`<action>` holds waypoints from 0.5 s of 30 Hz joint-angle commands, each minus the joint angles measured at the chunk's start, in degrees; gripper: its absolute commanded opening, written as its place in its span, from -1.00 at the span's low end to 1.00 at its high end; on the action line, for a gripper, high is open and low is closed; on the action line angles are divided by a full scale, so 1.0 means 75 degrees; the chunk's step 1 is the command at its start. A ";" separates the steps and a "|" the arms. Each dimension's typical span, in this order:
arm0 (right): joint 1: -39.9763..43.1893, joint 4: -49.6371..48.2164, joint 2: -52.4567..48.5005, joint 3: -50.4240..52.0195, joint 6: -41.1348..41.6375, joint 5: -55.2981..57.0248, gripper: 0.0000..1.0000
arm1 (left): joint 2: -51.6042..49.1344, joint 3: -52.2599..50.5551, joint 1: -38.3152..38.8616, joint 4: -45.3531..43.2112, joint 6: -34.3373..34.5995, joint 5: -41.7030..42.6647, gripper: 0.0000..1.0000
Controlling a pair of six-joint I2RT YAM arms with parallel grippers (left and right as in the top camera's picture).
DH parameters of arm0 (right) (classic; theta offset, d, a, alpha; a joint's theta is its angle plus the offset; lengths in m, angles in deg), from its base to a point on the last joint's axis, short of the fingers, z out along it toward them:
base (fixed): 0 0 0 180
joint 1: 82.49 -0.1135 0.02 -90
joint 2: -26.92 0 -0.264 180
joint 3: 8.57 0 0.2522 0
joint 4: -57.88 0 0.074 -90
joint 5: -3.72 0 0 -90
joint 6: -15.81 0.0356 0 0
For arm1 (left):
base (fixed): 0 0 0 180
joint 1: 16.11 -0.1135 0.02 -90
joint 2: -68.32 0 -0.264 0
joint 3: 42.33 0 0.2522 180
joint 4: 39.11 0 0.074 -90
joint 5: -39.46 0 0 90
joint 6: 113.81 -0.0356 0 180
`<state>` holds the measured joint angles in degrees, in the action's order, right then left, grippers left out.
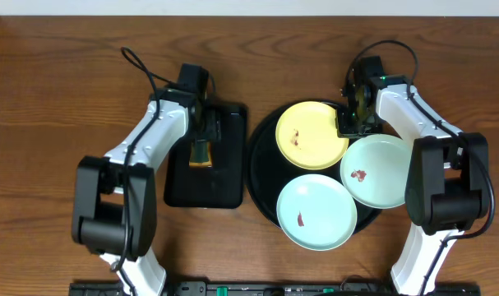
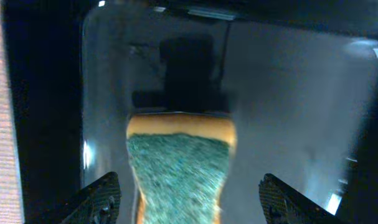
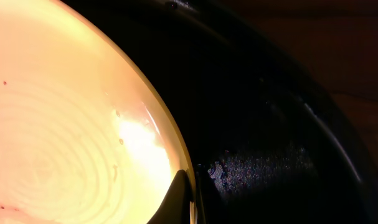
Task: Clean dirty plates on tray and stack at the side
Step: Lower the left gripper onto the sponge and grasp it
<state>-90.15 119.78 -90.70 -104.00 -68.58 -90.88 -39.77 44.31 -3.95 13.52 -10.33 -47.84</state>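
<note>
Hovering to the left of the tray (image 1: 261,173), the left end effector (image 2: 192,199) stands partly open, its two fingers apart on either side of a sponge (image 2: 179,168) and not touching it; the sponge, green scouring face up over a yellow layer, lies on a small tray (image 1: 183,185), a rectangular black one just beside the tray's left rim on the bench (image 1: 60,82); the left arm reaches in from the near left.

On the tray lie all three plates; the yellow plate (image 1: 312,136) sits at the tray's far side, with small reddish specks near its left part; the right mint plate (image 1: 381,168) sits at the tray's right side, touching the yellow one, a red-brown smear on its left half; the near mint plate (image 1: 316,211) sits at the tray's near side, a small smear near its middle, its near edge jutting past the tray's rim.

At the tray's far right the right end effector (image 3: 190,193) is closed, fingertips together at the yellow plate's right rim; the wrist view shows them meeting right at that edge, over the tray's dark floor; whether they pinch the rim I cannot tell.
</note>
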 commanded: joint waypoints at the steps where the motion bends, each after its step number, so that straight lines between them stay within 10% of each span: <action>1: -0.0134 -0.0003 -0.0003 0.0055 -0.0050 0.0184 -0.97 | -0.0385 0.0085 0.0026 -0.0035 -0.0096 -0.0431 0.45; 3: -0.0134 -0.0009 -0.0006 0.0055 -0.0050 0.0184 -0.97 | -0.0568 0.0085 0.0026 -0.0082 -0.0093 -0.0423 0.44; 11: -0.0134 -0.0015 -0.0006 0.0055 -0.0050 0.0184 -0.97 | -0.0490 0.0117 0.0026 -0.0073 -0.0093 -0.0420 -0.85; 13: -0.0134 -0.0012 -0.0003 0.0055 -0.0050 0.0184 -0.97 | -0.0373 0.0117 0.0026 0.0015 -0.0093 -0.0382 -0.66; 15: -0.0134 -0.0009 -0.0003 0.0055 -0.0050 0.0184 -0.96 | -0.0283 0.0117 0.0026 0.0189 -0.0087 -0.0221 0.51</action>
<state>-90.15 119.78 -90.70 -104.00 -68.58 -90.88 -44.25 44.31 -3.88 13.76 -10.75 -49.79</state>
